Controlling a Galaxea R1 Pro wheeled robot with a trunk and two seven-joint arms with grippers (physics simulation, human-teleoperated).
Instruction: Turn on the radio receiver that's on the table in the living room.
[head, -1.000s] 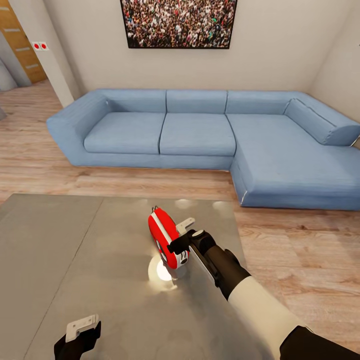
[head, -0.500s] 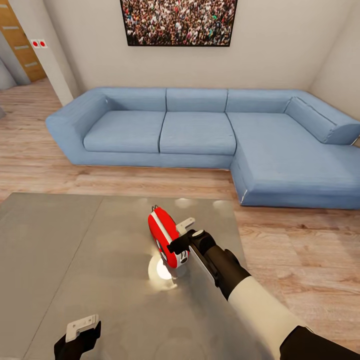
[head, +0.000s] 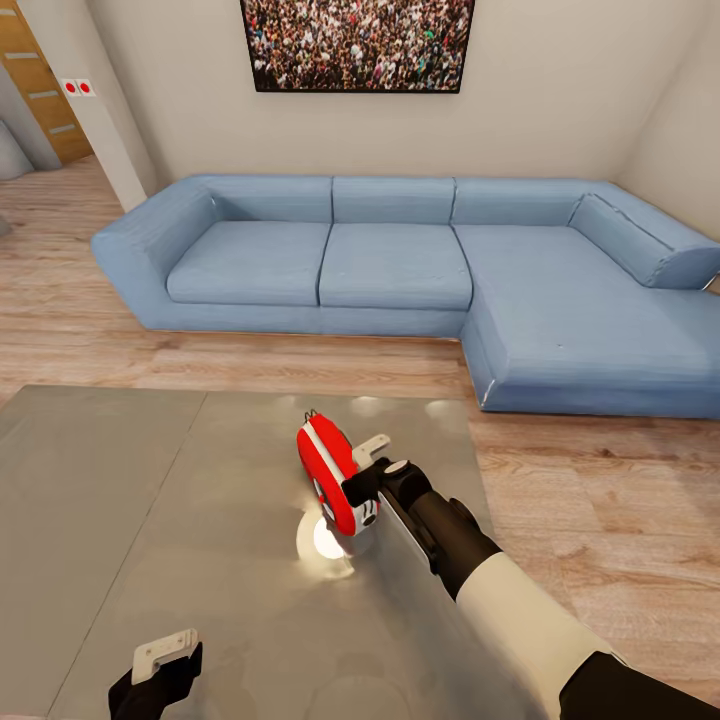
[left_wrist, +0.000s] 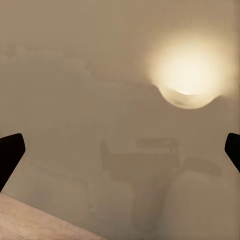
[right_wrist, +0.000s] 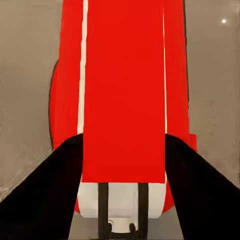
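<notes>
Right gripper (head: 358, 478) straddles the small red white-trimmed radio receiver (head: 328, 477), fingers against its sides, on the glossy grey-beige low table (head: 150, 500). Beyond lie light wood plank floor (head: 560, 480), blue L-shaped sofa (head: 400, 265), crowd picture (head: 357, 45).

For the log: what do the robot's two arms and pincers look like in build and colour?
The right arm has a white forearm shell, a black elbow cover near the frame corner and a black tapered wrist. The right pincer has a black body and a pale grey-white finger. The left pincer is black with a white plate-like finger. No cables or markings are visible.
</notes>
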